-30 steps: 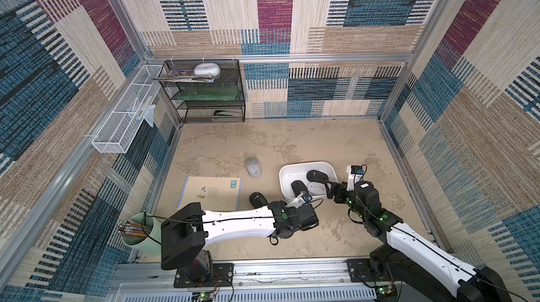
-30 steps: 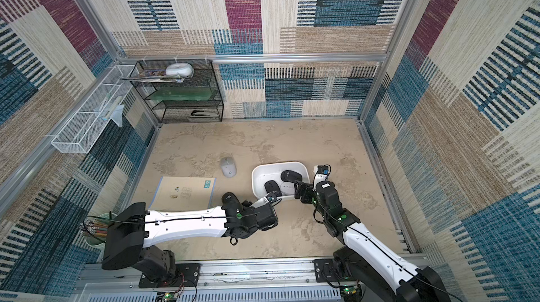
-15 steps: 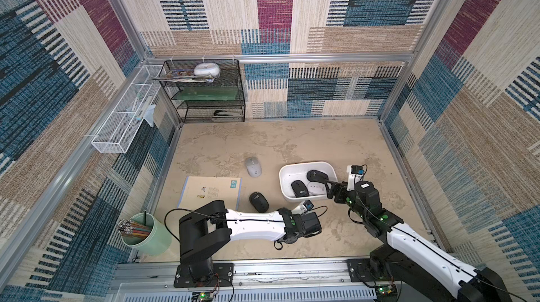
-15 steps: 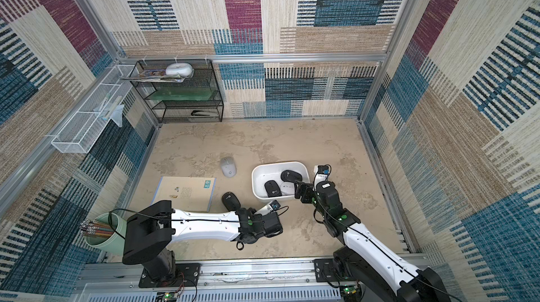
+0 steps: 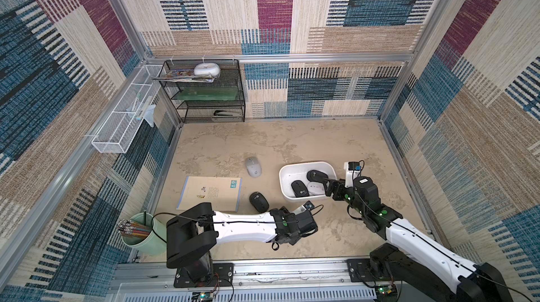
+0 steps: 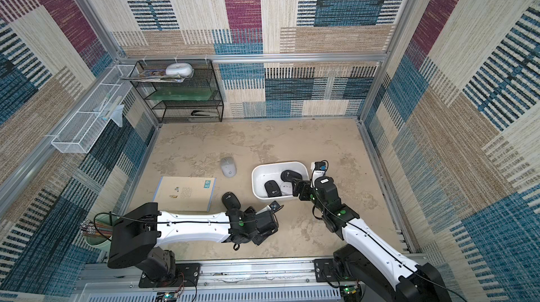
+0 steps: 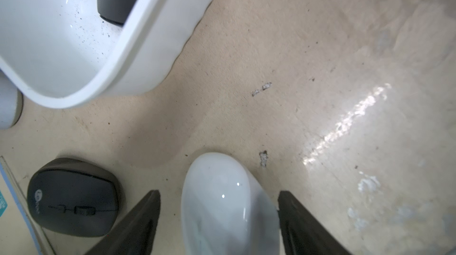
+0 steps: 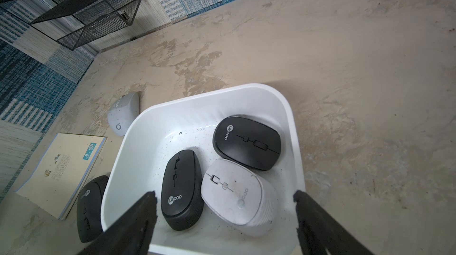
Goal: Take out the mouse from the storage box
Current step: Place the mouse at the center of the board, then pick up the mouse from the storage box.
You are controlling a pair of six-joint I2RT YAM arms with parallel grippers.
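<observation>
Left claw (image 7: 218, 193) stands spread astride a glossy white mouse (image 7: 217, 207) lying on the worktop (image 7: 296, 81), just outside the storage box (image 7: 138, 51). I'd lift straight up, so that neither finger nudges it. Right claw (image 8: 224, 193), also spread, hovers over the box's near rim, with three mice (image 8: 234, 192) lying inside. Only the left wrist view shows the glossy mouse; in both top views the wrist covers it.

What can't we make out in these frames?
White mouse: back end cut off by the left wrist view's edge; left arm covers it in both top views.
Dark item, bottom shelf of the rack: too small to identify in both top views.
Cup: partly behind the left arm's base in a top view.
</observation>
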